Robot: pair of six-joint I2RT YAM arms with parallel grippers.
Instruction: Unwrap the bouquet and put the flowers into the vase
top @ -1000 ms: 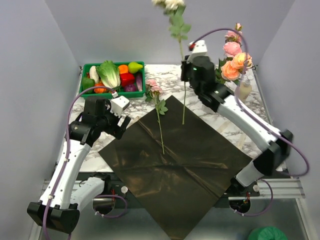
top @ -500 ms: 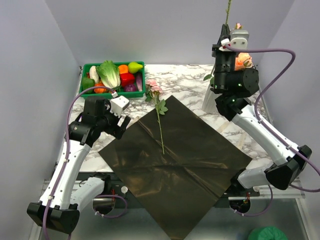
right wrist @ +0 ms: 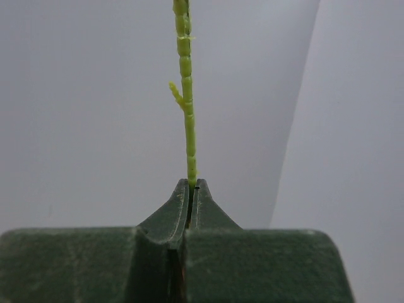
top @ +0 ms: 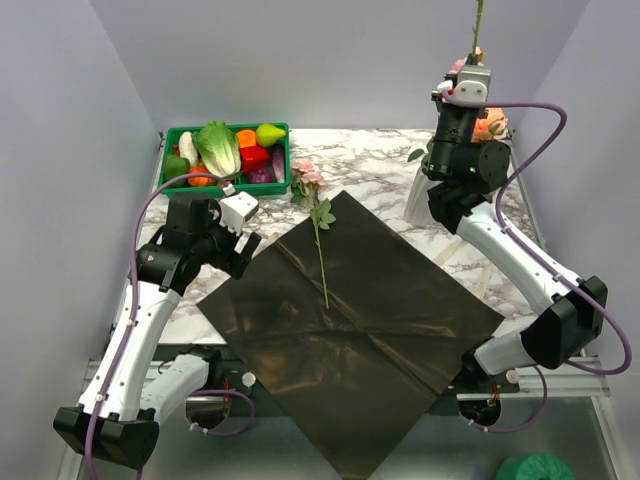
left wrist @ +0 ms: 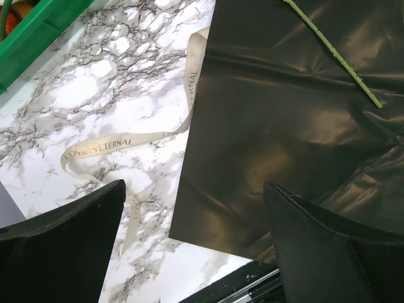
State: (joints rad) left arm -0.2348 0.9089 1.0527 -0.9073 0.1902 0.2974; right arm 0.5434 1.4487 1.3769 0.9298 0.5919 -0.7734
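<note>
My right gripper (top: pixel 471 72) is shut on a thin green flower stem (right wrist: pixel 185 95) that points straight up out of its jaws (right wrist: pixel 190 186); the stem (top: pixel 478 20) runs off the top of the overhead view and its bloom is out of view. The gripper is held high at the back right, over the white vase (top: pixel 418 195), which is partly hidden by the arm. Peach and pink roses (top: pixel 490 125) show behind the gripper. One pink rose (top: pixel 318 215) lies on the unfolded dark wrapping paper (top: pixel 350 320). My left gripper (top: pixel 238 250) hangs open over the paper's left corner (left wrist: pixel 284 113), holding nothing (left wrist: pixel 194 189).
A cream ribbon (left wrist: pixel 189 82) lies loose on the marble beside the paper's left edge. The green crate (top: pixel 170 140) of toy vegetables stands at the back left. The paper's near corner overhangs the table's front edge.
The right arm swung the held stem from over the paper up and right to above the vase; its cream bloom left the frame. The left arm stayed still.
</note>
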